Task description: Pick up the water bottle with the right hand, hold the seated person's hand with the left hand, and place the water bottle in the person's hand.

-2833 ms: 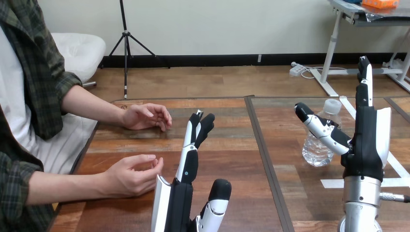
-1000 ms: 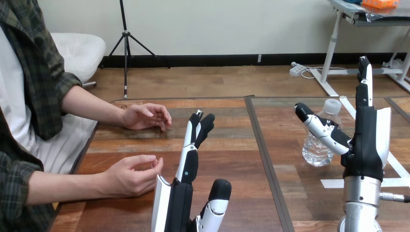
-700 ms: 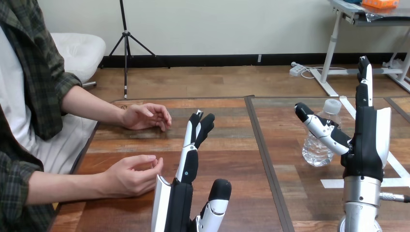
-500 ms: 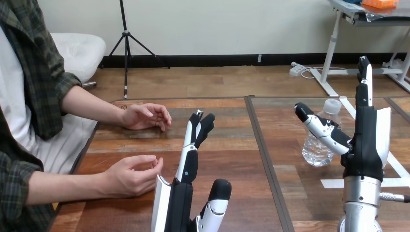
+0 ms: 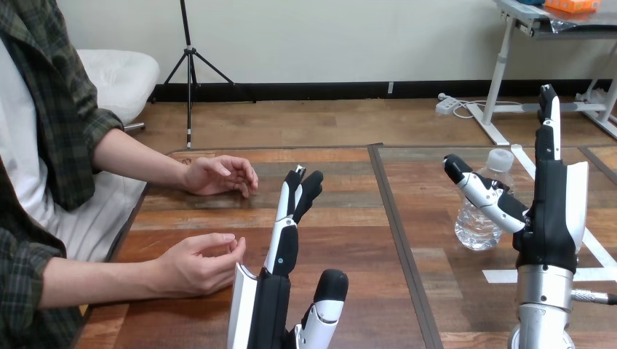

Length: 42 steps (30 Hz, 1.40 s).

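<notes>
I found none of the three steps completed. The water bottle stood upright on the counter, at its right side, not yet lifted. My right hand was raised just beside it with fingers straight and thumb spread across the bottle's front, open and empty; contact could not be confirmed. My left hand was likewise open and empty, near the person's nearer hand but apart from it. The person's farther hand rested on the counter. In my judgement, grasping, hand-holding and delivery all remained.
</notes>
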{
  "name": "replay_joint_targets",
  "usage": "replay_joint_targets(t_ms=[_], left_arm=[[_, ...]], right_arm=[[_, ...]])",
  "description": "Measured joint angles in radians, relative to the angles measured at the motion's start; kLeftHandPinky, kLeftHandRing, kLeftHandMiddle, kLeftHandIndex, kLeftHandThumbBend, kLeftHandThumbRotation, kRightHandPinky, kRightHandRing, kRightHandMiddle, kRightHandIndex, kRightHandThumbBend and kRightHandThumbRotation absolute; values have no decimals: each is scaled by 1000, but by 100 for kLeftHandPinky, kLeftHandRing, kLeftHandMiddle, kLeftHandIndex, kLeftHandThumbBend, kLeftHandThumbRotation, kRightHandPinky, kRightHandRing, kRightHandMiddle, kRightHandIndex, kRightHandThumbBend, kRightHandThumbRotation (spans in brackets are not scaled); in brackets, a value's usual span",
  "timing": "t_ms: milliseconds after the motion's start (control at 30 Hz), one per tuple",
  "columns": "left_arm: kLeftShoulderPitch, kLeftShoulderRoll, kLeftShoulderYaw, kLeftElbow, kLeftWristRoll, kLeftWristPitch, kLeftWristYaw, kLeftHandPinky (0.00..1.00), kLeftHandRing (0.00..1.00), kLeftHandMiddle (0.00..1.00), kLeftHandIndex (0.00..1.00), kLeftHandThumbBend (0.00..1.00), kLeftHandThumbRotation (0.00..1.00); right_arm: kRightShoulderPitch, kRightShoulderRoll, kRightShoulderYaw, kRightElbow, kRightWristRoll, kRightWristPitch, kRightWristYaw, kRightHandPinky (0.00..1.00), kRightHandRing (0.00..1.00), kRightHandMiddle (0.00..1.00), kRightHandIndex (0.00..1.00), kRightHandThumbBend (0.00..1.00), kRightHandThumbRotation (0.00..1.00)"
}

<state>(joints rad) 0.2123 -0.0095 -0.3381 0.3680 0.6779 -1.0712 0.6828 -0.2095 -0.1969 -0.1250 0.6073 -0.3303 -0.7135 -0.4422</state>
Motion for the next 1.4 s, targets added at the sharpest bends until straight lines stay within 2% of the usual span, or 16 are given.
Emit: replay_joint_targets(t_ms=[1400], left_arm=[[0, 0, 0, 0, 0, 0, 0, 90, 91, 93, 99, 42, 100]], right_arm=[[0, 0, 0, 0, 0, 0, 0, 100, 100, 100, 100, 90, 48]])
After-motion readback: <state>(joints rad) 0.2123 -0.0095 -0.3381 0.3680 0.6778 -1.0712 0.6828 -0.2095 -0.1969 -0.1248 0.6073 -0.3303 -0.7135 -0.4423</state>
